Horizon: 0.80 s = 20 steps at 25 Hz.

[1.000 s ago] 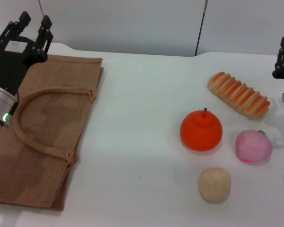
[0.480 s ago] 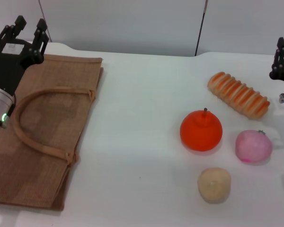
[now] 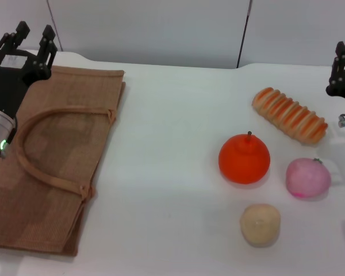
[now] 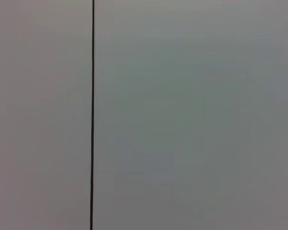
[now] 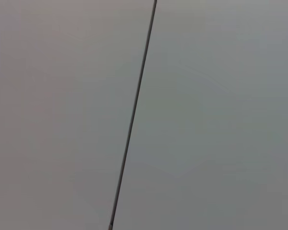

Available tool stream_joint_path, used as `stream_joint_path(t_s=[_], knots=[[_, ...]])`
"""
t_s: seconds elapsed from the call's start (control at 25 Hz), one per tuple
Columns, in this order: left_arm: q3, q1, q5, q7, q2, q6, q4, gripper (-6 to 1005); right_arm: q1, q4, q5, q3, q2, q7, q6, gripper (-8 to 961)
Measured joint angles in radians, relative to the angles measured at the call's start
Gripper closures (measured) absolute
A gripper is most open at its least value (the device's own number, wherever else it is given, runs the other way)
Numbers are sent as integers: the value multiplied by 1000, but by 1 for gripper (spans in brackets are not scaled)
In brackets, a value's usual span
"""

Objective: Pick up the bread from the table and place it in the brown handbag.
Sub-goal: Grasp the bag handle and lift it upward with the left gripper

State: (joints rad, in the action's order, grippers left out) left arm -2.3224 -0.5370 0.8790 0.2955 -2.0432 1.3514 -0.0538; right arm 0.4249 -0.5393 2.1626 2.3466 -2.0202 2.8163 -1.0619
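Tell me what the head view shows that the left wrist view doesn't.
Only the head view shows the work: the bread, orange fruit, pink fruit and beige ball on the table, the flat brown handbag, the left gripper open at its far corner, and the right gripper at the right edge. The left wrist view shows a wall seam close up. Both show the plain wall.

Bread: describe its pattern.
The bread has alternating orange-brown and pale tan stripes; the head view shows it best.

Black left pincer (image 3: 30, 35) on silver wrist (green light).
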Motion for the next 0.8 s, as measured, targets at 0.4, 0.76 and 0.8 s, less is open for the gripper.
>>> stream_joint_path(t_s=[0.4,0.76,0.8], knots=[[0,4,0,-1,-1,0,0,495,1,-2,2,17,0,0,-7,855],[0,14,9,0,-2,8,-7,496,5,-1,2,28,0,0,-7,854],[0,14,9,0,-2,8,-7,496,5,-1,2,28,0,0,-8,854]])
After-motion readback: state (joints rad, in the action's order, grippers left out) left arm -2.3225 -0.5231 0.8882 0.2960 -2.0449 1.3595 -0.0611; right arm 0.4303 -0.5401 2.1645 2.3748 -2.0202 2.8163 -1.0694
